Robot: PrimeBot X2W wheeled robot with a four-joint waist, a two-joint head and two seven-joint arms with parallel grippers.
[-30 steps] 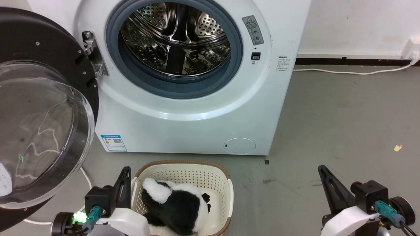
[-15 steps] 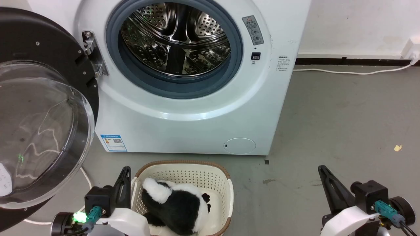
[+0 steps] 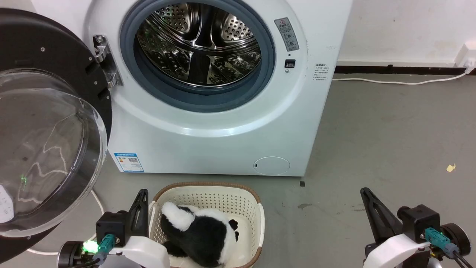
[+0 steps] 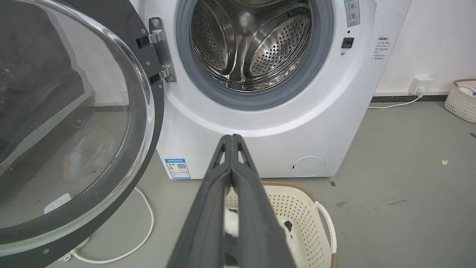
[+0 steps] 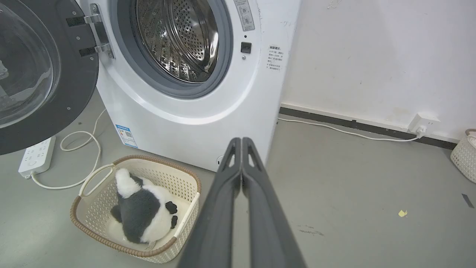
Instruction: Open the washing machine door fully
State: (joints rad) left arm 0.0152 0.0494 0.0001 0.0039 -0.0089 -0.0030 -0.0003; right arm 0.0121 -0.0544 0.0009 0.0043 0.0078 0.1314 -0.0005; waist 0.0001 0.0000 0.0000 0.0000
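Observation:
The white washing machine (image 3: 208, 137) stands ahead with its steel drum (image 3: 199, 44) exposed. Its round black door (image 3: 52, 56) with the bulging clear glass bowl (image 3: 41, 149) hangs swung out on the left, held by the metal hinge (image 3: 106, 61). The door (image 4: 67, 123) also shows at the left in the left wrist view, and the door (image 5: 37, 74) at the upper left in the right wrist view. My left gripper (image 3: 143, 193) is shut and empty, low beside the basket. My right gripper (image 3: 364, 191) is shut and empty at the lower right, apart from the machine.
A cream basket (image 3: 256, 219) holding a black-and-white plush toy (image 3: 202, 232) sits on the grey floor in front of the machine. A white cable (image 4: 145, 223) and power strip (image 5: 35, 156) lie under the door. Another basket (image 5: 463, 154) stands by the right wall.

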